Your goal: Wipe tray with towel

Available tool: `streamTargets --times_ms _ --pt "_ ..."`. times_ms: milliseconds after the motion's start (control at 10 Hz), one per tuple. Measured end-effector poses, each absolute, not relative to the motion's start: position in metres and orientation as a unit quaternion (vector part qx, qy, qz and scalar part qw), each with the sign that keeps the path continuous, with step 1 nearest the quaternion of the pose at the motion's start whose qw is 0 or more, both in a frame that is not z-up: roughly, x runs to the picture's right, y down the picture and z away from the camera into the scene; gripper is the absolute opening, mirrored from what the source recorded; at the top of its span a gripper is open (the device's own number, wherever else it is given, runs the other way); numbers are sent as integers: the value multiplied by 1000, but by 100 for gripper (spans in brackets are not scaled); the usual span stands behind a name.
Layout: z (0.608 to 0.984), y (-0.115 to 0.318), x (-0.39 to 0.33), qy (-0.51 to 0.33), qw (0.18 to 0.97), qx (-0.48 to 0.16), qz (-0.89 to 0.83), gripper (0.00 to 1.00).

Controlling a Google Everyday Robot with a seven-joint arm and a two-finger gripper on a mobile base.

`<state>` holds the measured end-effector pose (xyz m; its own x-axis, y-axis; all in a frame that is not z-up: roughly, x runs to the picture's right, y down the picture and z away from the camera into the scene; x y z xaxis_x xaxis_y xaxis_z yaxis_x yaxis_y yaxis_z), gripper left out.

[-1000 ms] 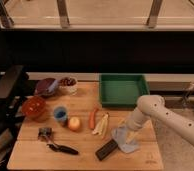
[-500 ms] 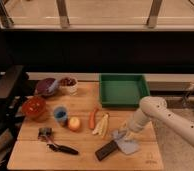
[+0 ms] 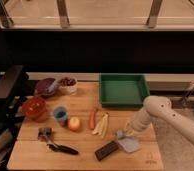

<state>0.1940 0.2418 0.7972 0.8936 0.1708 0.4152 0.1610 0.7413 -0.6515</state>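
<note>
The towel (image 3: 130,145) lies crumpled and grey-blue on the wooden table (image 3: 80,157), near its front edge. The gripper (image 3: 123,134) is down at the towel's upper left corner, touching it. Whether the gripper is spread or pinching the cloth, I cannot tell. The white arm (image 3: 157,111) reaches in from the right of the view.

The green tray (image 3: 122,76) sits well beyond the gripper, at the table's far side, apart from the towel.

Just beside the gripper, on its near left, lies a dark flat block (image 3: 106,150), one end close to the towel. Left of the gripper are pale banana pieces (image 3: 102,125) and a carrot (image 3: 93,119) side by side, then an orange fruit (image 3: 74,123) and a blue cup (image 3: 60,115). Farther left come a red bowl (image 3: 34,107) and, nearer the front, a black-handled tool (image 3: 57,146). Far off at the back left stand a purple bowl (image 3: 46,86) and a white bowl (image 3: 68,85) with dark contents.
</note>
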Motion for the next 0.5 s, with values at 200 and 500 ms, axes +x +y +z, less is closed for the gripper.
streamTargets --times_ms 200,500 --pt "772 206 205 -225 912 -344 5 0" --pt "748 132 231 -212 923 -320 30 0"
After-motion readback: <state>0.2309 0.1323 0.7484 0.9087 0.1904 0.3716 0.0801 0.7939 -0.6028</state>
